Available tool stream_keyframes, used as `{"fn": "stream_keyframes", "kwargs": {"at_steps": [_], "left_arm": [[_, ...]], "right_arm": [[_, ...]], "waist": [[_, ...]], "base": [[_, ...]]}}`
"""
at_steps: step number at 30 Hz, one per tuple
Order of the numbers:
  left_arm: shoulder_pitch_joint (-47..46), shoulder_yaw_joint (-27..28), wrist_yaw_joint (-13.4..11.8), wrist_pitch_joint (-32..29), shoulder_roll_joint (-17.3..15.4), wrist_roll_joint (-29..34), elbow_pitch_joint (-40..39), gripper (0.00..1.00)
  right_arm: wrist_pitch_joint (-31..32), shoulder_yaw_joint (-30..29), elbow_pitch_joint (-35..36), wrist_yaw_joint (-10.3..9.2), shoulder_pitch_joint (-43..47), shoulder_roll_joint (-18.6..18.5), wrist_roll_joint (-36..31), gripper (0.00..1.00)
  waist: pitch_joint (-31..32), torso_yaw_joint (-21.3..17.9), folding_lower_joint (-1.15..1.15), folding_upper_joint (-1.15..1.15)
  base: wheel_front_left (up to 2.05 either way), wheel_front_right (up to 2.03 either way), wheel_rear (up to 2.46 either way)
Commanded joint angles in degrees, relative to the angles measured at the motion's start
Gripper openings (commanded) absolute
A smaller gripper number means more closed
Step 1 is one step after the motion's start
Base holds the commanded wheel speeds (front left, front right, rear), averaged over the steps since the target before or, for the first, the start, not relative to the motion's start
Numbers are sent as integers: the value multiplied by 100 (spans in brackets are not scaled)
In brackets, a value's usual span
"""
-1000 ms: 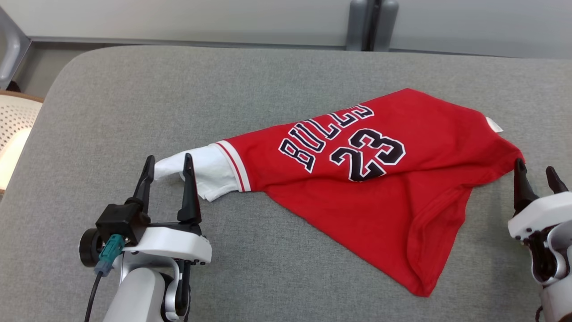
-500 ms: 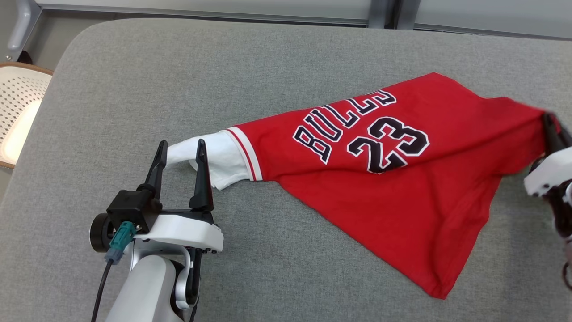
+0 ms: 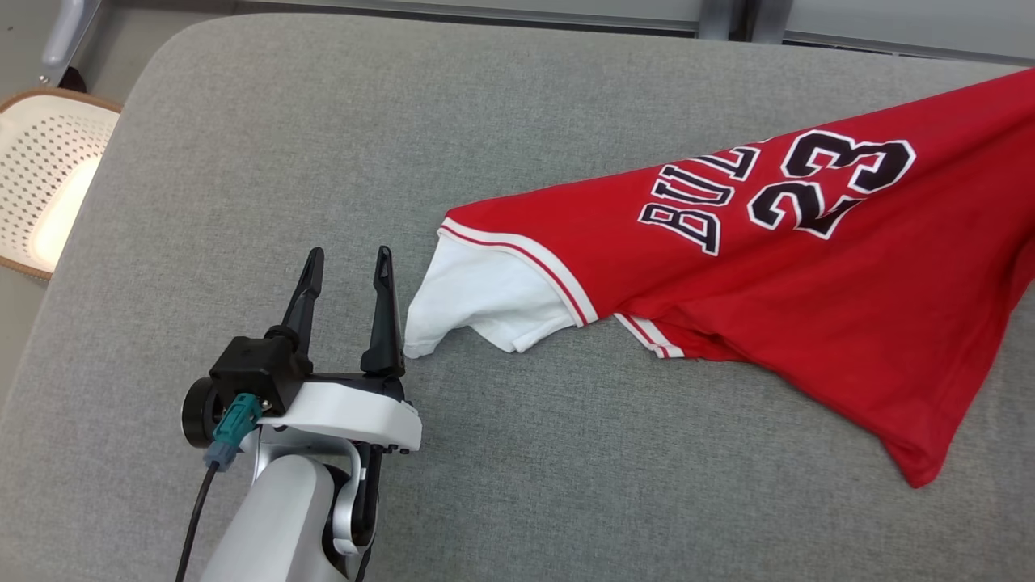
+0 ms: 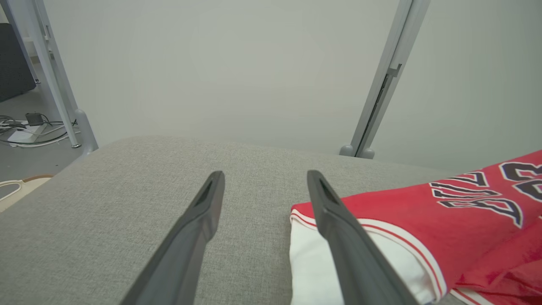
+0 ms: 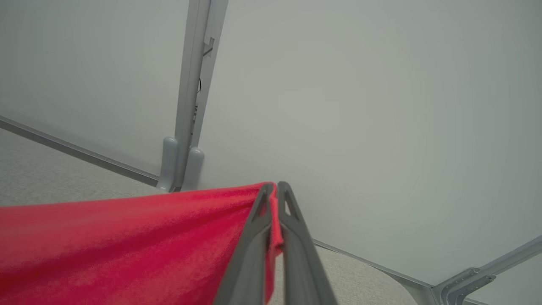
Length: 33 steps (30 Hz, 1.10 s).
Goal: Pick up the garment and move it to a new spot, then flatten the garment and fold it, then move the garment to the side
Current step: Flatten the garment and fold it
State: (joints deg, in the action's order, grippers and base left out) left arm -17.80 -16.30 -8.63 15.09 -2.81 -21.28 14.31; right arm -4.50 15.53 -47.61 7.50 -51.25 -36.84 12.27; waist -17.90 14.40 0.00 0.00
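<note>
Red garment (image 3: 808, 291) sits clamped in the right pincer (image 5: 276, 186) (jaws tight on its edge). Left pincer (image 3: 348, 252) stands wide beside the white sleeve (image 3: 477, 299).

Grey woven padded surface (image 3: 323, 162), rounded corner at far left. One item on it: red Bulls 23 jersey (image 3: 808, 267), creased, lying toward the right side. Its white sleeve (image 3: 485, 299) rests flat near mid-surface. The jersey's far right end rises off the fabric.

Left gripper (image 3: 348, 255), nothing fancy: long dark fingers (image 3: 382, 323) are set on a white shell (image 3: 348, 414), teal plug (image 3: 230, 422) and black cable (image 3: 187, 533) attached.
</note>
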Motion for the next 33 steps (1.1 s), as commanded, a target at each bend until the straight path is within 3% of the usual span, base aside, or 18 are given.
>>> {"fn": "stream_keyframes", "kwargs": {"at_steps": [1,8,11,12,19,24,27,33], "left_arm": [[-70,-13,-10,7,-20,-22,-9,100],[-195,-154,-40,7,-23,-68,22,100],[-255,-216,-59,7,-21,-92,37,100],[-270,-226,-62,7,-24,-99,45,100],[-176,-174,-54,7,-22,-83,128,100],[-91,-83,48,7,-20,-3,221,100],[15,-14,128,7,-24,5,342,100],[264,57,458,6,-21,107,823,100]], "right_arm": [[26,71,-66,-2,-101,-49,-53,0],[-211,313,-692,-3,-816,-282,-420,0],[-315,306,-1002,-3,-1021,-142,-445,0],[-322,326,-1098,-3,-1050,-84,-466,100],[-430,234,-1694,-2,-955,334,-246,100],[-897,115,-1604,-2,-555,737,130,100],[-1038,98,-1276,-2,-68,1036,408,100],[-1073,-151,213,-2,1550,1521,919,100]], "waist": [[-37,37,0,0],[-209,134,0,0],[-231,155,0,0],[-223,155,0,0],[-34,-13,0,0],[240,-289,0,0],[481,-490,0,0],[946,-877,0,0]], "base": [[0,0,0],[0,0,0],[0,0,0],[0,0,0],[0,0,0],[0,0,0],[0,0,0],[0,0,0]]}}
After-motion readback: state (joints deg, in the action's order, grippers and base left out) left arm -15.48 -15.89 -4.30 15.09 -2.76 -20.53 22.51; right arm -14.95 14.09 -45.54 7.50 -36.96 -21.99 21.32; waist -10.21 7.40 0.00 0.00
